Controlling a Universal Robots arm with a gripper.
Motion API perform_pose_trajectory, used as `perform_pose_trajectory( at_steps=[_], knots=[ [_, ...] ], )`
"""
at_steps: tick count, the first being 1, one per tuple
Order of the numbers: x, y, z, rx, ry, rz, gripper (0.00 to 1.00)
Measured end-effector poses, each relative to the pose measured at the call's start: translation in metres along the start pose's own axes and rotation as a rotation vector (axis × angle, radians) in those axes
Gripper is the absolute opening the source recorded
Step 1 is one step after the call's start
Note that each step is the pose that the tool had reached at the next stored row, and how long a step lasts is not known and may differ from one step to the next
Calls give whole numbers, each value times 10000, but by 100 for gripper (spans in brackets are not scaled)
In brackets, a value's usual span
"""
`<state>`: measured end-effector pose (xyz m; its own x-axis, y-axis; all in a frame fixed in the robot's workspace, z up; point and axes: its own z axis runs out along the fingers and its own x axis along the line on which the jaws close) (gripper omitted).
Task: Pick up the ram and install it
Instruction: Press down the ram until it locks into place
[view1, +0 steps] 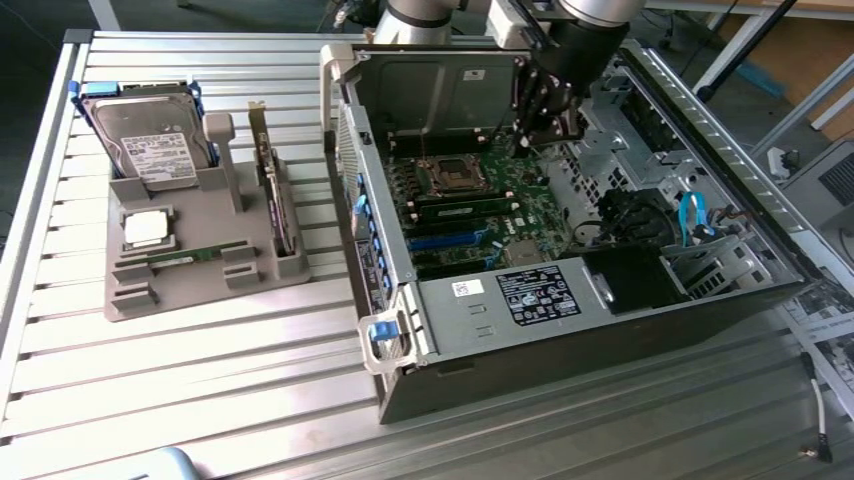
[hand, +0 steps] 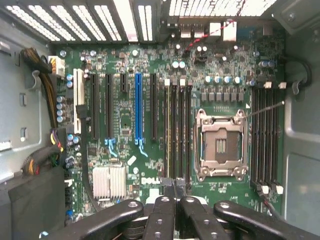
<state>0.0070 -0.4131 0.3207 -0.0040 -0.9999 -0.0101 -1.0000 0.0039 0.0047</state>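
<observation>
my claw (hand: 175, 192) clenched, nothing visibly gripped, above the motherboard (hand: 150, 125). ram stick (view1: 180, 257) on tray (view1: 200, 290). risk: fingertips striking the memory slots (hand: 177, 130).

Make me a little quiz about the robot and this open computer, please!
1. True or false: the gripper hangs outside the computer case.
2. Where does the green ram stick lie? A: on the grey tray. B: in the gripper. C: inside the computer case.
3. Are the gripper's fingers open or shut?

Key
1. False. It is inside the case, above the green board.
2. A.
3. Shut.
</observation>
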Motion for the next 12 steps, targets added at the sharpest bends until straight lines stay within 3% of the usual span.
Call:
perform_pose_trajectory(
  at_steps=[10,12],
  knots=[
    [-1,-266,-1,0,0,-1,10],
    [-1,-274,-1,0,0,-1,10]
  ],
)
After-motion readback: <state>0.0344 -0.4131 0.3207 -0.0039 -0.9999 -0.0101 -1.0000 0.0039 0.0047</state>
